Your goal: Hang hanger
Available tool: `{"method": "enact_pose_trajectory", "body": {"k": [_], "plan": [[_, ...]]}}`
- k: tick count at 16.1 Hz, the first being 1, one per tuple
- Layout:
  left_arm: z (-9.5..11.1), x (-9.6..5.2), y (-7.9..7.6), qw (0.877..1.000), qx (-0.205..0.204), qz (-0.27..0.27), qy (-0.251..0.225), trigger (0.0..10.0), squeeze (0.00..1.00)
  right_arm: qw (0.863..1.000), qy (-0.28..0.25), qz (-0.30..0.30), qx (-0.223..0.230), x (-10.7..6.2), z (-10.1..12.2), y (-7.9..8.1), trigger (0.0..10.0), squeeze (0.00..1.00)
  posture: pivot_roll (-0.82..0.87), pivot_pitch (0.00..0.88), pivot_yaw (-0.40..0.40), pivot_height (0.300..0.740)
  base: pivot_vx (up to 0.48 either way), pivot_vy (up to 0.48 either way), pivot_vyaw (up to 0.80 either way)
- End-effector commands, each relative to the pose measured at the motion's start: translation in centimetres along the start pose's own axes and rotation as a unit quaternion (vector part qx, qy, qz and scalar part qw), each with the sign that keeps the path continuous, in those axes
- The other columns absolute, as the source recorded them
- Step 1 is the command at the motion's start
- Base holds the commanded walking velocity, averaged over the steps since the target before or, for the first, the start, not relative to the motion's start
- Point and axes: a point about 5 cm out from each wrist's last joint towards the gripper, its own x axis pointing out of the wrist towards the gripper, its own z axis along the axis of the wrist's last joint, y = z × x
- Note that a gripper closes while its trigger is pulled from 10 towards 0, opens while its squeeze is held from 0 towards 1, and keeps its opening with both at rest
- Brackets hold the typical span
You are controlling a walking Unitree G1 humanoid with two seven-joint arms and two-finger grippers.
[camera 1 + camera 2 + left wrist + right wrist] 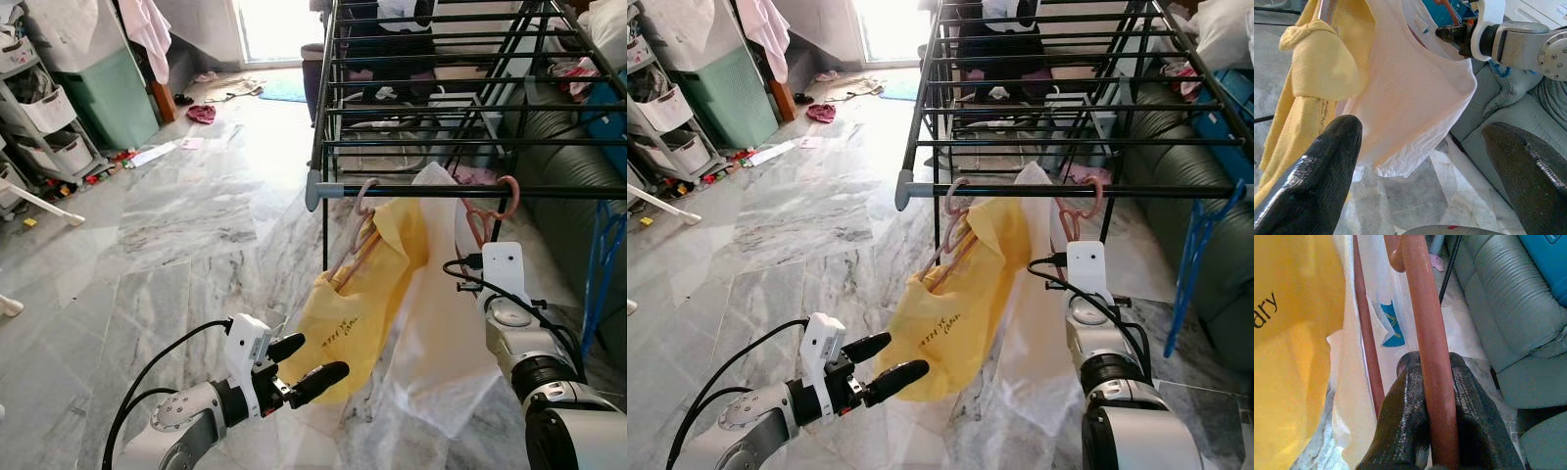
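Observation:
A salmon-pink hanger (1425, 318) carries a white shirt (441, 333). Its hook (506, 192) curves over the black front rail (411, 191) of the drying rack. My right gripper (1436, 382) is shut on the hanger's bar just below the rail; in the left eye view its wrist housing (505, 266) hides the fingers. A second pink hanger (362, 201) with a yellow shirt (367, 294) hangs on the same rail, to the left. My left gripper (312, 360) is open, low and in front of the yellow shirt's hem, apart from it.
The rack's black bars (441, 78) stretch back over more laundry. A grey sofa (578, 196) and a blue hanger (600, 245) stand at the right. Storage shelves (39, 117), a green cabinet (108, 93) and scattered clothes (201, 113) lie far left on the marble floor.

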Motion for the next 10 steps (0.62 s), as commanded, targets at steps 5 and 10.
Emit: {"method": "enact_pose_trajectory", "body": {"k": [5, 10], "plan": [[0.0, -0.1, 0.7, 1.000, 0.014, 0.025, 0.003, 10.0, 0.00, 0.999, -0.044, -0.020, -0.005, 0.0, 0.9, -1.0, 0.0, 0.00, -0.06, 0.029, 0.070, 0.740, 0.000, 0.000, 0.00], [0.1, 0.1, 1.0, 0.999, 0.019, 0.043, -0.006, 10.0, 0.00, 0.992, -0.119, -0.033, 0.005, -1.1, 2.0, -0.8, 3.8, 0.00, -0.07, 0.024, 0.078, 0.740, 0.000, 0.000, 0.00]]}}
